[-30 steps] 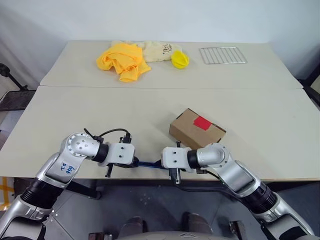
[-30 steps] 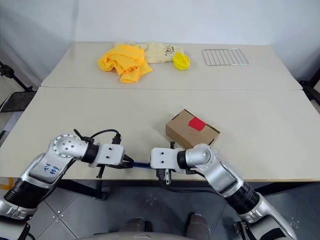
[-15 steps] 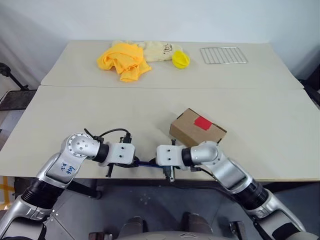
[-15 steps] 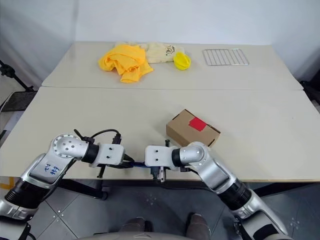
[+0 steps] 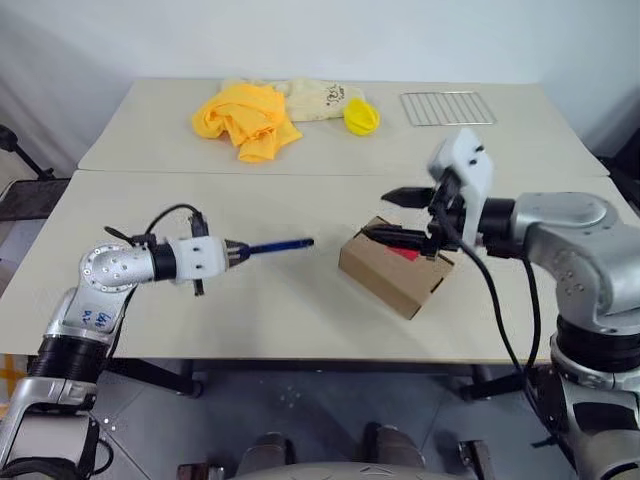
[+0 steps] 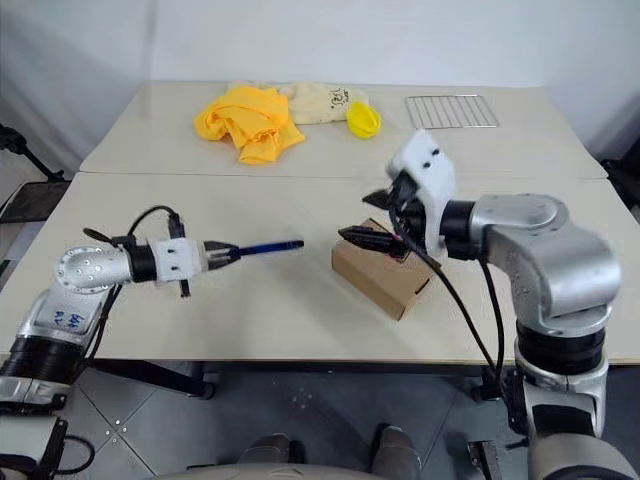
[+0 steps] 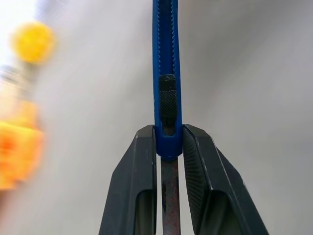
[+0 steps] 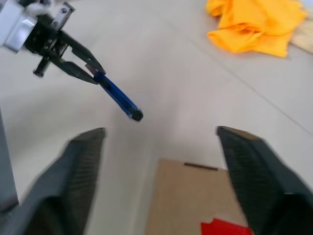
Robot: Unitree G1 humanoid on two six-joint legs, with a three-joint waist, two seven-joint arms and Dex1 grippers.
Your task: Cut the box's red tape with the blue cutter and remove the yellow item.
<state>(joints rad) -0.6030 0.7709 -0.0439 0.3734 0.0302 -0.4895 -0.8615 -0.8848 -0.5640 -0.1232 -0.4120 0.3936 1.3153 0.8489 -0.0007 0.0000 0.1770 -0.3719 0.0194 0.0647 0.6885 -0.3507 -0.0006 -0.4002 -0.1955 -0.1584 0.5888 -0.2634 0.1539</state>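
left fingers [image 7: 146,181] clamping blue cutter [image 5: 277,245], right fingers [image 8: 254,176] spread over box [image 5: 385,275]

Wall: plain white, running behind the far edge of the furniture, evenly lit.
Surface [image 5: 200,300]: two beige rectangular tops set end to end, meeting at a thin straight seam [image 5: 330,176] that runs across the view; matte, without pattern.
Far top: carries a crumpled yellow cloth [image 5: 245,120], a cream cloth bag [image 5: 315,100] just beside it, a small yellow rounded object [image 5: 361,118] and a wire rack [image 5: 446,108] lying flat, well apart from the cloth.
Floor [image 5: 300,400]: grey tiles with visible joints, seen below the near edge.
Left margin: a dark stand or frame [image 5: 20,160] beside the surface.
Light: soft and diffuse, shadows faint.
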